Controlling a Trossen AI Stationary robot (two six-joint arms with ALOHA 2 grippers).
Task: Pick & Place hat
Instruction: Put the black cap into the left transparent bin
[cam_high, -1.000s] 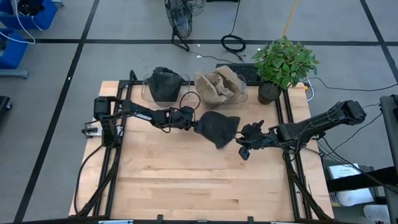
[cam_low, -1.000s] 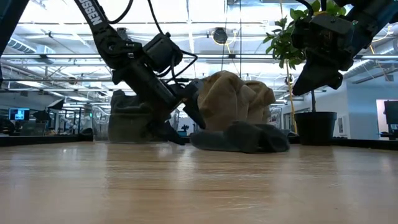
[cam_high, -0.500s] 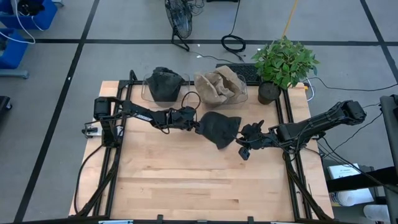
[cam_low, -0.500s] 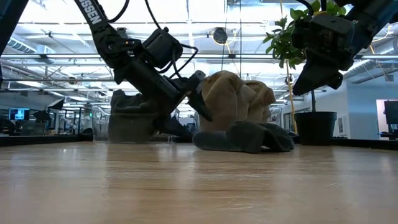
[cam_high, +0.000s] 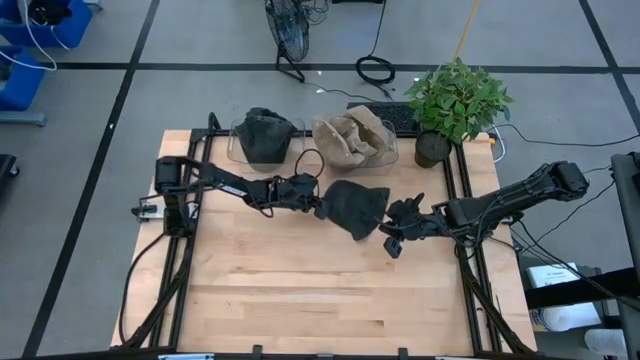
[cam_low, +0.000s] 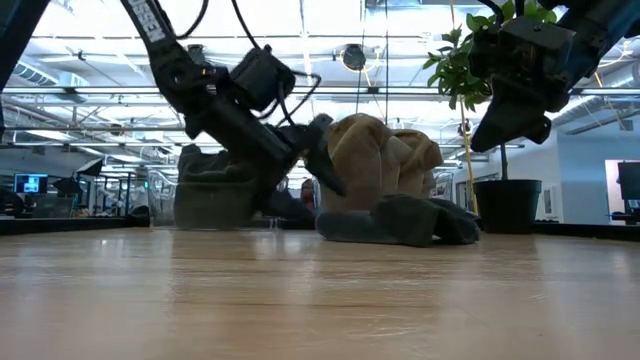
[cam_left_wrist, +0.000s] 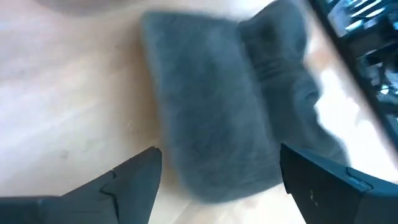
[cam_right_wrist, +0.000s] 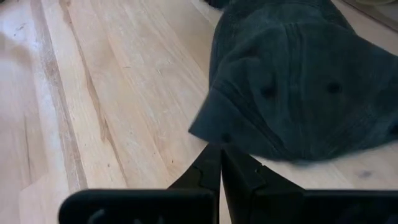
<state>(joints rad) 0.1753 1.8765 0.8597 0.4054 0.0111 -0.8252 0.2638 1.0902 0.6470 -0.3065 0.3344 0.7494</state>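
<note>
A dark grey hat (cam_high: 356, 207) lies flat on the wooden table near its middle; it also shows in the low view (cam_low: 400, 220) and the left wrist view (cam_left_wrist: 217, 106). My left gripper (cam_high: 320, 206) is open at the hat's left end and slants down. Its two fingers (cam_left_wrist: 134, 180) stand on either side of the hat's near edge. In the low view the fingertips (cam_low: 332, 172) hang a little above that end. My right gripper (cam_high: 391, 243) is shut and empty. It hangs above the table just right of the hat (cam_right_wrist: 298, 81). My left gripper has the hat's near edge (cam_left_wrist: 224, 186) between its open fingers. I cannot tell whether either finger touches it. The hat lies on the table.
At the far edge stand two clear containers, one with a dark hat (cam_high: 265, 137) and one with a tan hat (cam_high: 350, 140). A potted plant (cam_high: 455, 100) stands at the far right. The near half of the table (cam_high: 320, 300) is bare wood.
My left gripper has tipped so that its fingertips have risen from table level at the hat's left end to a little above it. It has stayed open. The hat has slid slightly toward the table's right.
</note>
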